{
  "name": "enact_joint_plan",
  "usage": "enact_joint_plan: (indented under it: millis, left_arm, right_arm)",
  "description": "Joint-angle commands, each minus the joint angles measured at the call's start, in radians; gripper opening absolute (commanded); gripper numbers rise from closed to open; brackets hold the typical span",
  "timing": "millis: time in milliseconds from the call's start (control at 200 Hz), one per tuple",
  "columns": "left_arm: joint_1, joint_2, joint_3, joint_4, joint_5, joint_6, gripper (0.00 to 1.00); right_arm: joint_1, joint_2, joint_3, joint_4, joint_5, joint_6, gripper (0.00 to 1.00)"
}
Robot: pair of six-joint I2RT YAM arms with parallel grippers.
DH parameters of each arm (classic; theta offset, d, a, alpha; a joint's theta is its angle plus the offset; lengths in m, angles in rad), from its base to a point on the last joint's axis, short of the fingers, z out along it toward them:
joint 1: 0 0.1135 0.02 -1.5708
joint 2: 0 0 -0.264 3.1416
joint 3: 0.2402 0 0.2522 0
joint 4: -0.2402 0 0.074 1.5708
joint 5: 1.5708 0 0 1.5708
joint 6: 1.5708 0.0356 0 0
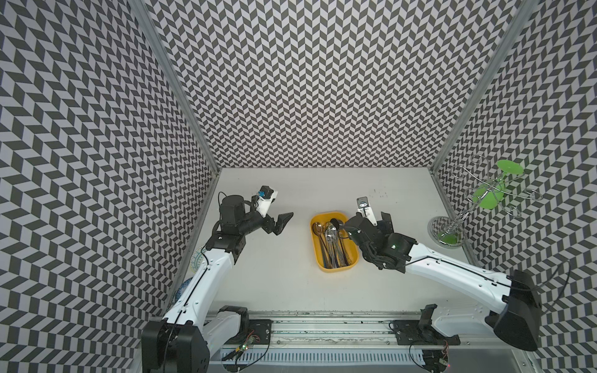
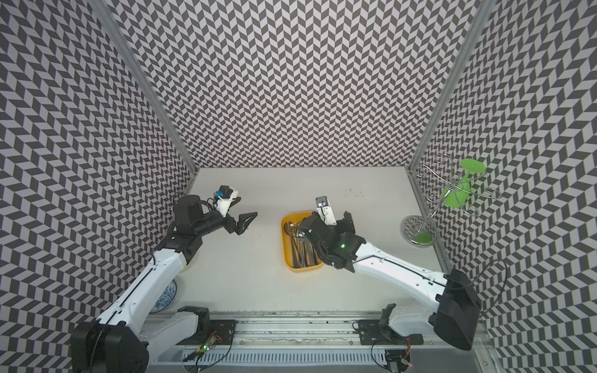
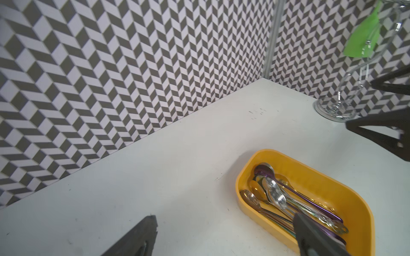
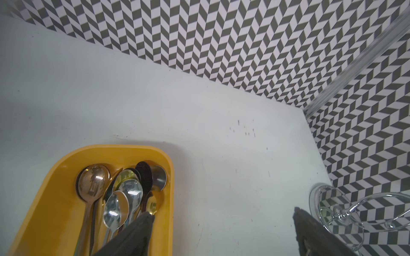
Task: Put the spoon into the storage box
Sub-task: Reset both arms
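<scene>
Right up front, nearest the lens, the rail [image 1: 323, 336] anchors both arms, and they fan out over the white worktop [image 1: 284, 284]. Out on the right, the right gripper [image 4: 223, 212] hangs high up by the right side of the yellow storage box [image 1: 336, 269]. Its jaws are spread as wide as they go, with nothing between them. One finger sits over the handles, its mate out past the box's wall above bare worktop. That reads as a let-go pose!

And the spoons [image 4: 94, 181]? All inside the box, bowls bunched at the far end, handles running down its length. That looks like the only way they lie flat in a tub that narrow. Which one is the task's spoon I can't say, but every spoon in view is in there, so the job looks done.

Over on the left, the left gripper [image 1: 281, 223] floats open and empty, well apart from the box, giving its partner room. Off by the right wall, a wire rack [image 1: 437, 227] with a green glass [image 1: 487, 193] stands out of the traffic.
</scene>
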Motion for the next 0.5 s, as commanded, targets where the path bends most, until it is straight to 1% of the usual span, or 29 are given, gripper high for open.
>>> enact_joint_plan:
  millis: [0,75,180,230,290,356,416,491]
  left_arm:
    - [0.001,0.004,0.000,0.085,-0.196,-0.117,1.00]
    - [-0.001,0.007,-0.017,0.122,-0.283,-0.142,1.00]
    - [-0.001,0.027,-0.028,0.158,-0.429,-0.207,1.00]
    - [-0.001,0.033,-0.041,0.178,-0.462,-0.198,1.00]
    - [0.001,0.038,-0.068,0.221,-0.481,-0.157,1.00]
    - [0.001,0.053,-0.092,0.269,-0.519,-0.135,1.00]
    - [0.004,0.074,-0.106,0.307,-0.556,-0.135,0.99]
    - [0.016,0.099,-0.131,0.365,-0.558,-0.134,1.00]
  right_arm:
    - [-0.021,-0.109,-0.105,0.323,0.037,-0.173,1.00]
    - [-0.042,-0.185,-0.214,0.484,-0.026,-0.246,1.00]
    - [-0.069,-0.309,-0.371,0.707,-0.062,-0.338,1.00]
    - [-0.094,-0.361,-0.434,0.789,-0.107,-0.368,1.00]
    - [-0.133,-0.412,-0.505,0.868,-0.164,-0.399,1.00]
    - [-0.180,-0.453,-0.563,0.925,-0.195,-0.414,1.00]
    - [-0.222,-0.475,-0.590,0.934,-0.210,-0.403,1.00]
    - [-0.274,-0.476,-0.613,0.942,-0.234,-0.392,1.00]
